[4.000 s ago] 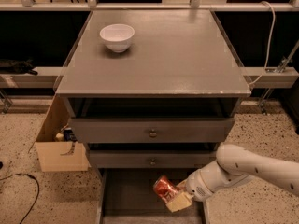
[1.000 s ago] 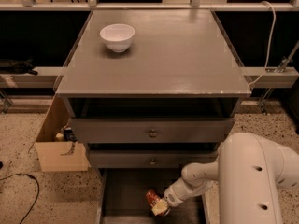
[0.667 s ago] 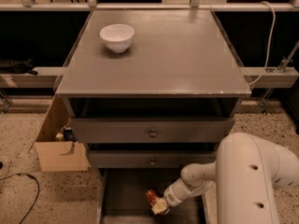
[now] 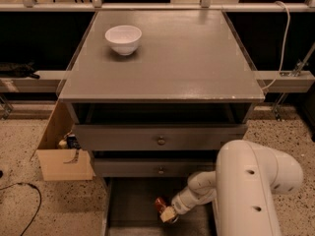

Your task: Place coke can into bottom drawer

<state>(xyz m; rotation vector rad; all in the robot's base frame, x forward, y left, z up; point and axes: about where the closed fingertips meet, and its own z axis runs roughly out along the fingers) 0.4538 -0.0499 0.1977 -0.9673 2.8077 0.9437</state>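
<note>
The coke can (image 4: 160, 204) is a small red can low in the open bottom drawer (image 4: 128, 205), a grey tray pulled out below the two knobbed drawers. My gripper (image 4: 166, 212) is at the end of the white arm (image 4: 246, 191), which reaches down into the drawer from the right. The gripper is shut on the coke can, whose red end shows to the left of the tan fingertips (image 4: 169, 214). I cannot tell whether the can touches the drawer floor.
A white bowl (image 4: 123, 39) stands on the grey cabinet top (image 4: 187, 58) at the back left. An open cardboard box (image 4: 61, 154) sits on the speckled floor left of the cabinet. A black cable (image 4: 24, 200) lies on the floor at the left.
Over four seconds the arm has lowered the can leftward and deeper into the bottom drawer. In the last second the gripper and can have hardly moved.
</note>
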